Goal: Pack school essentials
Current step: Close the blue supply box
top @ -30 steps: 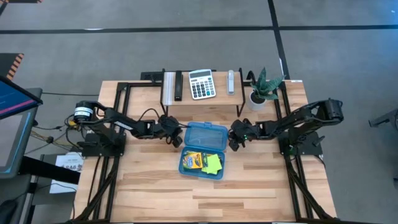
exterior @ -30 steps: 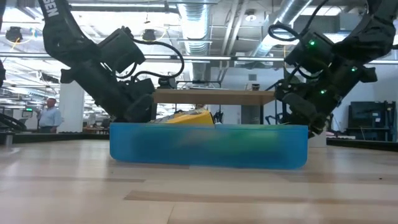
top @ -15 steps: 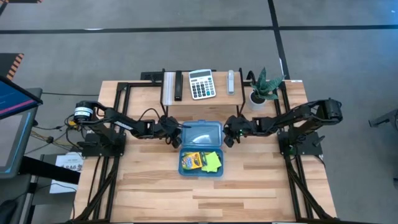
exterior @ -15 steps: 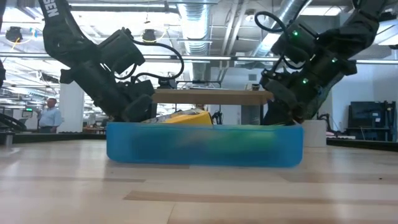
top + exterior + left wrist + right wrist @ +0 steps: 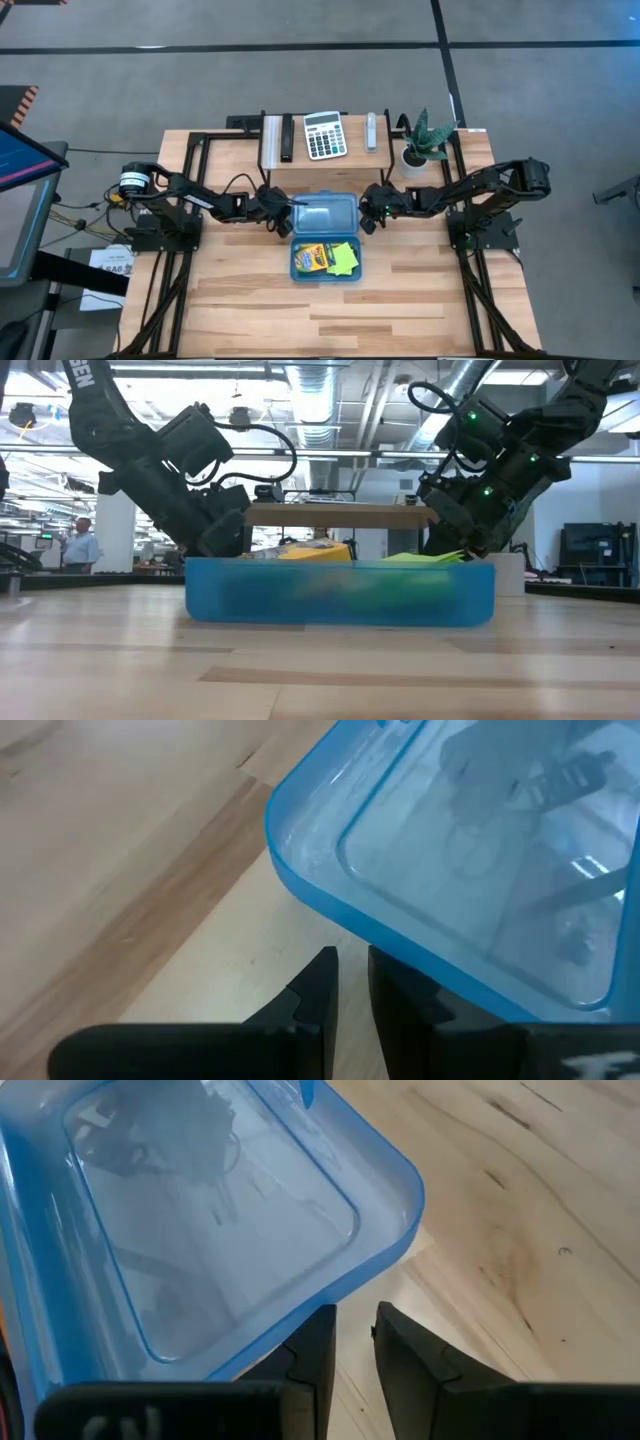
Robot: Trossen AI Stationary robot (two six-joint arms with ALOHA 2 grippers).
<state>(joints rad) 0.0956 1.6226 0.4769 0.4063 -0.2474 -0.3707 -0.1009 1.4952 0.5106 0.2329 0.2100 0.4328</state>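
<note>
A translucent blue plastic pencil case lies at the centre of the wooden table, its hinged lid raised toward 12 o'clock. Inside, a yellow-green crayon box sits at 9 o'clock beside a lime-green sticky-note pad at 3 o'clock. The left gripper waits at the lid's 9 o'clock corner, fingers nearly together, holding nothing. The right gripper sits at its 3 o'clock corner, fingers likewise narrowly parted and empty.

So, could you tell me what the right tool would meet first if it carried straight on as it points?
Probably the blue lid: the right tool points toward its near edge, though depth is unclear.
</note>
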